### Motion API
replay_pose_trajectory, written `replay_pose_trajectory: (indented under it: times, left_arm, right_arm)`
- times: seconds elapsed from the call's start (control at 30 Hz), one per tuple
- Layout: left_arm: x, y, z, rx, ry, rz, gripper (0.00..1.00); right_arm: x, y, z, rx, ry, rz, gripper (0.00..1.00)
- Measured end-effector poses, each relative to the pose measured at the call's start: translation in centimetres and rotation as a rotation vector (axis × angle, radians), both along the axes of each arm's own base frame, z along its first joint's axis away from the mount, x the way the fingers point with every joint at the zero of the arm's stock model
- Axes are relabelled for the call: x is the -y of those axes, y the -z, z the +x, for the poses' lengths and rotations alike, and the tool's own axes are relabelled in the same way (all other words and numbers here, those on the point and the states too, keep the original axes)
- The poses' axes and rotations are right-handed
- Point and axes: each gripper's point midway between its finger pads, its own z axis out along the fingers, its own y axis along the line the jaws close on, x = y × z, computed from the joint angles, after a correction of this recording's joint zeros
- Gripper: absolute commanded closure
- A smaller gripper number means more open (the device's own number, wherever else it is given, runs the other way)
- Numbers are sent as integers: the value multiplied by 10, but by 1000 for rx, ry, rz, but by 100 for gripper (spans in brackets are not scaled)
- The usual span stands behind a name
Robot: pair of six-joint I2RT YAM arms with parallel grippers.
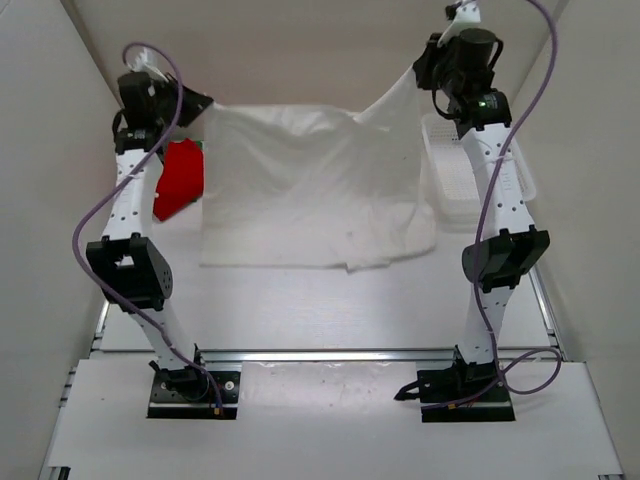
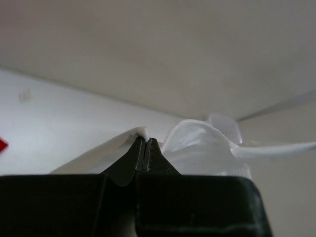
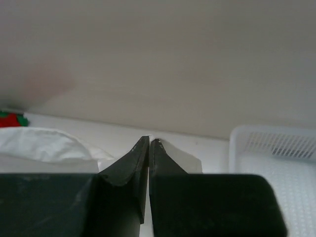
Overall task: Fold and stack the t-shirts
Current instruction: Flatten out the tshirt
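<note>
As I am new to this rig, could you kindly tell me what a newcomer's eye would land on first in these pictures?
The off-white t-shirt stands out: it hangs like a curtain across the far middle of the table, its upper corners pinched in the left hand and the right hand. A red t-shirt lies crumpled at far left, a white mesh basket at far right.
</note>
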Motion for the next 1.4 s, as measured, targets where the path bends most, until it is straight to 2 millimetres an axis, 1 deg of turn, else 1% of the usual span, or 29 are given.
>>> replay_pose_trajectory:
  times: [0.07,0.13,0.17,0.23,0.27,0.3,0.33,0.37,0.4,0.47,0.5,0.53,0.57,0.63,0.7,0.73,0.8,0.83,0.87,0.9,0.93,0.97,1.0,1.03,1.1,1.2,1.3,1.33,1.4]
  left_arm:
    - [-8,-50,2,109,-19,4,100]
    - [-20,-103,-9,226,-47,-2,100]
    - [-27,-123,-18,273,-63,-6,100]
    - [-43,-161,-38,362,-98,-8,100]
    - [-51,-175,-47,396,-117,-8,100]
    - [-57,-185,-56,424,-132,-7,100]
    - [-62,-193,-65,450,-144,-3,100]
    - [-64,-197,-72,466,-151,-3,100]
    - [-64,-195,-78,475,-154,-3,100]
    - [-60,-180,-88,458,-152,-7,100]
    - [-59,-166,-92,437,-152,-9,100]
    - [-57,-149,-94,410,-150,-10,100]
    - [-55,-131,-96,379,-149,-14,100]
    - [-54,-79,-102,299,-156,-19,100]
    - [-54,-20,-113,191,-172,-26,100]
    - [-53,14,-121,134,-179,-23,100]
    - [-51,71,-142,23,-194,-22,100]
    - [-48,102,-156,-36,-198,-21,100]
    - [-46,127,-171,-86,-202,-20,100]
    - [-43,152,-187,-132,-203,-19,100]
    - [-40,171,-203,-164,-204,-14,100]
    - [-37,188,-217,-192,-207,-7,100]
    - [-34,203,-232,-219,-206,0,100]
    - [-32,214,-245,-234,-207,8,100]
    - [-28,226,-265,-241,-203,20,100]
    - [-26,227,-280,-229,-193,50,100]
    - [-21,225,-289,-218,-161,92,100]
    - [-18,226,-293,-222,-145,100,100]
    - [-12,229,-298,-238,-120,101,100]
  right_arm:
    - [8,-41,-5,102,13,33,100]
    - [16,-87,-22,220,23,61,100]
    - [18,-109,-33,273,25,72,100]
    - [18,-158,-64,393,12,93,100]
    - [18,-179,-81,444,6,103,100]
    - [18,-198,-100,491,-3,110,100]
    - [16,-213,-115,526,-13,116,100]
    - [15,-226,-132,561,-21,120,99]
    - [15,-234,-147,586,-25,118,100]
    - [14,-233,-168,592,-25,108,100]
    - [13,-223,-174,570,-23,101,100]
    - [12,-198,-174,537,-21,93,100]
    - [11,-171,-172,484,-21,83,100]
    - [14,-108,-177,379,-13,72,100]
    - [19,-29,-180,235,5,66,100]
    - [22,30,-179,121,17,67,100]
    - [26,119,-190,-63,41,66,100]
    - [30,172,-205,-183,59,66,100]
    - [33,214,-223,-286,74,65,100]
    - [35,249,-244,-371,85,67,100]
    - [35,274,-266,-437,89,75,100]
    - [35,290,-285,-478,90,86,100]
    - [35,298,-300,-500,90,102,100]
    - [33,300,-313,-499,82,127,100]
    - [31,294,-334,-467,64,197,100]
    - [24,281,-361,-419,24,298,100]
    - [7,264,-386,-383,-61,389,100]
    - [1,263,-394,-397,-85,409,100]
    - [-4,270,-406,-445,-98,419,100]
